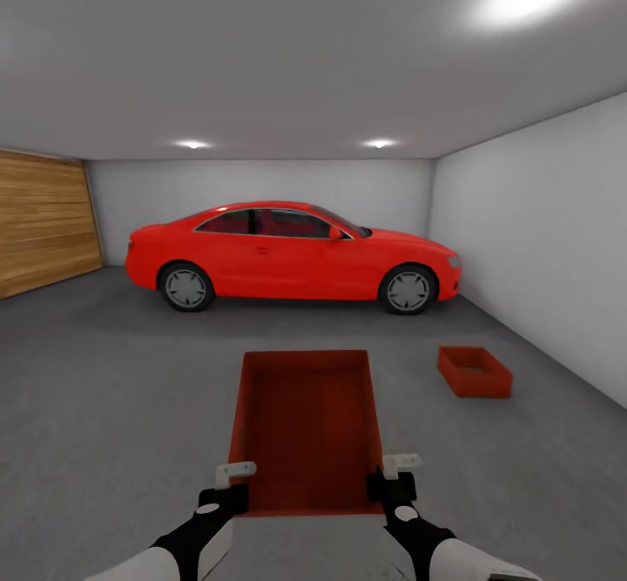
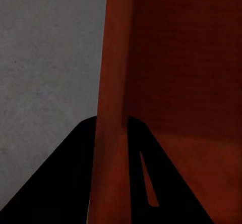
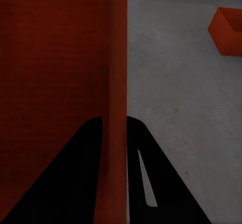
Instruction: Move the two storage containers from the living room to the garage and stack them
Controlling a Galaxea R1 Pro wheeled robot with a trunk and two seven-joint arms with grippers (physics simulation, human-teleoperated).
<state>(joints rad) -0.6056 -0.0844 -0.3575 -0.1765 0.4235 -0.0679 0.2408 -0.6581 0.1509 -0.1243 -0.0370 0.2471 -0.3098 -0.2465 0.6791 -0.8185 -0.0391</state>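
Observation:
I am in the garage, facing a red car. A red-orange open-topped storage container (image 1: 306,428) hangs in front of me above the floor (image 1: 113,389), carried by both arms. My left gripper (image 1: 233,474) is shut on its left wall (image 2: 113,82), and my right gripper (image 1: 394,468) is shut on its right wall (image 3: 117,72). In each wrist view the wall runs between two dark fingers. The other storage container (image 1: 474,371) rests on the dark grey concrete ahead and to the right, near the white wall; the right wrist view catches it too (image 3: 228,31).
The red car (image 1: 292,254) stands side-on across the back of the room. A wood-panelled door (image 1: 43,224) is on the left, a plain white wall (image 1: 540,233) on the right. Open concrete lies between me and the car.

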